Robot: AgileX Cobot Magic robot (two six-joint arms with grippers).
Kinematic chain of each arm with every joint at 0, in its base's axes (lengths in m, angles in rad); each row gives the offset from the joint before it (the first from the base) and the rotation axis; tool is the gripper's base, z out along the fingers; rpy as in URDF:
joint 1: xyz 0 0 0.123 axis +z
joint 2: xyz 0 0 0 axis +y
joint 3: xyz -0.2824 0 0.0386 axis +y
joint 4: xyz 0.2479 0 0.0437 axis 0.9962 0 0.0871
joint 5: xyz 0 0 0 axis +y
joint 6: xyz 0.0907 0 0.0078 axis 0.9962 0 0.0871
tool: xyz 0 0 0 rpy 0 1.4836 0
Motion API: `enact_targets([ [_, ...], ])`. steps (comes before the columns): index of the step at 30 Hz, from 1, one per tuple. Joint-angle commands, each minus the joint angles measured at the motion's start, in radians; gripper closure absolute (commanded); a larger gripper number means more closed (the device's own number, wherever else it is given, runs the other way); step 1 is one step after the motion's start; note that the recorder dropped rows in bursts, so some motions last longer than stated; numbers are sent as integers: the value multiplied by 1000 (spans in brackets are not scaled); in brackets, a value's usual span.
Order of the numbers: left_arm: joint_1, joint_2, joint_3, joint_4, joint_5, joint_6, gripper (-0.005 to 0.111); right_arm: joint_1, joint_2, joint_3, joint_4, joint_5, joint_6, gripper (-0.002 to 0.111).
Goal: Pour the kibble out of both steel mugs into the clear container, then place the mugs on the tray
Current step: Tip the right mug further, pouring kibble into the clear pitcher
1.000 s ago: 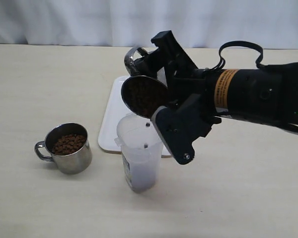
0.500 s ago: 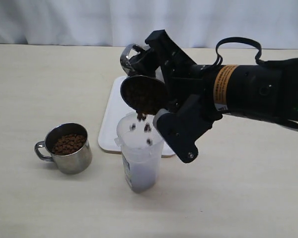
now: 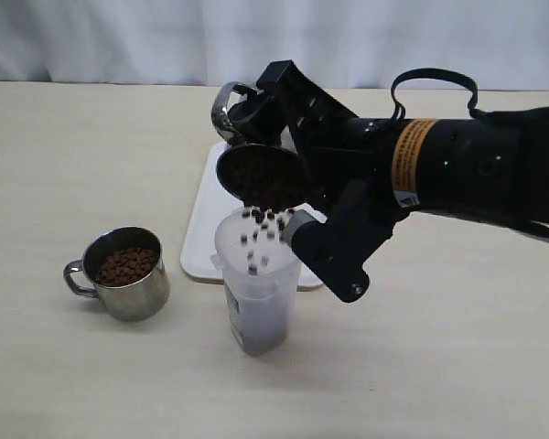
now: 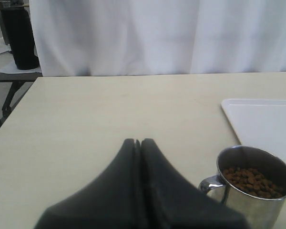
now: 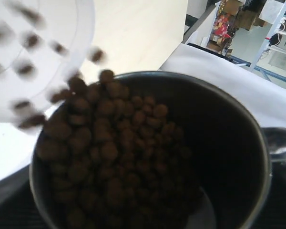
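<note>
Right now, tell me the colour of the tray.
White; the tray shows best in the left wrist view.

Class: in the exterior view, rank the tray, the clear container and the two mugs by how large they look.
1. Tray, though partly covered.
2. Container, taller than either mug.
3. Standing mug and tilted mug: they look alike, so unranked.

Nothing here can be read. The orange band (image 3: 410, 157) around the right arm (image 3: 476, 169) carries dark print, too small to make out. The side label (image 3: 232, 305) on the clear container (image 3: 261, 293), near the middle of the scene, bears faint marks that are illegible.
</note>
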Motion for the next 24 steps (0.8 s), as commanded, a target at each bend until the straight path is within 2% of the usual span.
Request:
enact_targets([
  [1,3,-2,2,1,-6,3,107,1,-5,-9,5,-35,-23,104],
  [24,3,-2,2,1,-8,3,107,1,-5,-9,5,-76,-189,104],
])
